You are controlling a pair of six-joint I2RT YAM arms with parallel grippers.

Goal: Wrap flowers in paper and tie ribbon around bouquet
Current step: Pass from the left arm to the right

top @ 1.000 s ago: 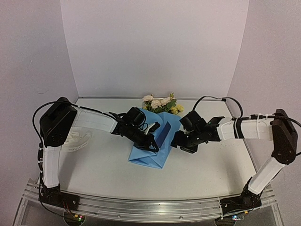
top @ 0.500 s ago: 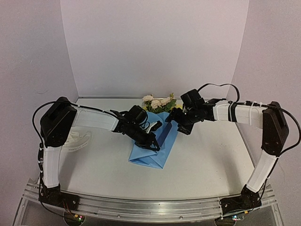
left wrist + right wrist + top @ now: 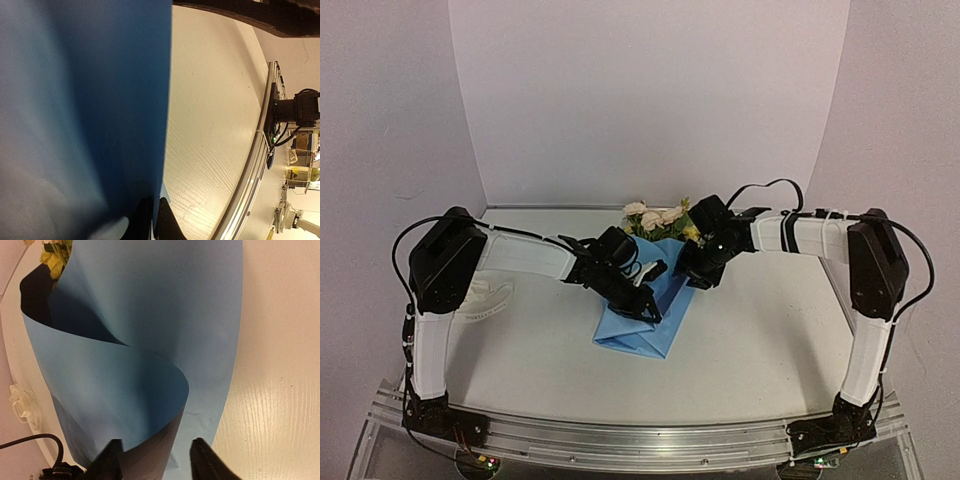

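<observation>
The paper (image 3: pixel 638 322) lies partly folded in the middle of the table, light blue outside and dark inside, with one flap standing up. The flowers (image 3: pixel 658 218) poke out at its far end, and yellow blooms (image 3: pixel 54 261) show in the right wrist view. My left gripper (image 3: pixel 646 300) is shut on the raised edge of the paper (image 3: pixel 85 110), its fingertips (image 3: pixel 142 220) pinched together on it. My right gripper (image 3: pixel 692 272) is open at the sheet's far right edge, its jaws straddling a curled flap (image 3: pixel 135 390). The ribbon (image 3: pixel 485 296) lies in a heap at the left.
The pale table (image 3: pixel 770 340) is walled by white panels at the back and sides. A metal rail (image 3: pixel 640 440) runs along the near edge with both arm bases. The ribbon heap (image 3: pixel 22 402) sits to the left of the sheet.
My right arm has swung from the sheet's right side up and inward to its far right edge by the flowers. The left gripper has kept its hold on the flap.
</observation>
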